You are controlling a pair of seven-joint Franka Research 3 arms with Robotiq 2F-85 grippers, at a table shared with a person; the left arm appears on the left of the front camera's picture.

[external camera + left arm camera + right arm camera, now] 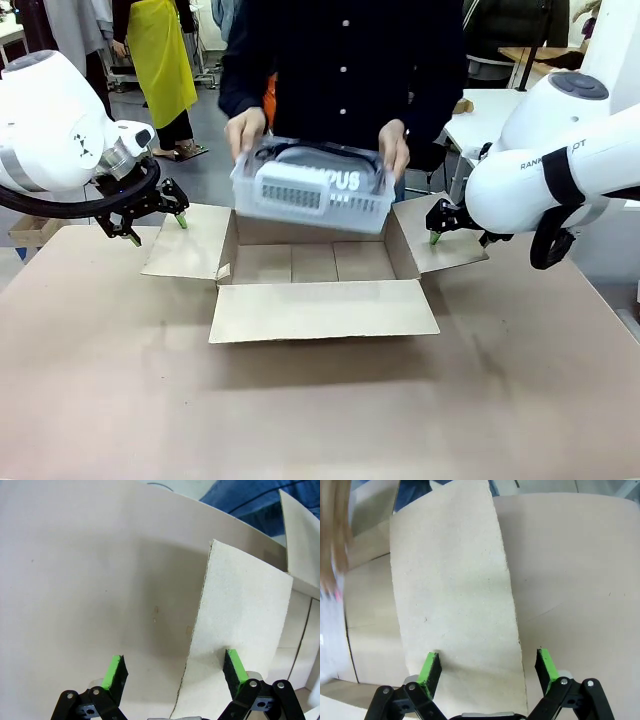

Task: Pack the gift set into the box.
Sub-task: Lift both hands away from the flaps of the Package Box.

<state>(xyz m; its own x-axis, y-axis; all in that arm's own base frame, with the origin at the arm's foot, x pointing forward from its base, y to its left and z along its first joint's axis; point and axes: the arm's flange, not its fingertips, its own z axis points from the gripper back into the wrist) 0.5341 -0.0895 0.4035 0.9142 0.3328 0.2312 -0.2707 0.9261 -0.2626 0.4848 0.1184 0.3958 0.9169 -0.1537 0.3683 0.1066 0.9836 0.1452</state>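
A person's two hands hold the gift set (312, 190), a pale tray with a grey pouch printed in white, tilted above the far side of the box (320, 265). The brown box stands open with its four flaps spread out. My left gripper (158, 230) is open at the outer edge of the left flap (188, 245). In the left wrist view this gripper (175, 670) straddles the flap's edge (245, 615), with one pad over the flap and one over the table. My right gripper (460, 232) is open at the right flap (445, 250). One finger of the right gripper (488, 666) is over that flap and the other over the table.
Brown paper covers the table (320, 410). The front flap (322, 310) lies flat toward me. The person (345, 60) stands right behind the box. A white table (490, 115) stands at the back right.
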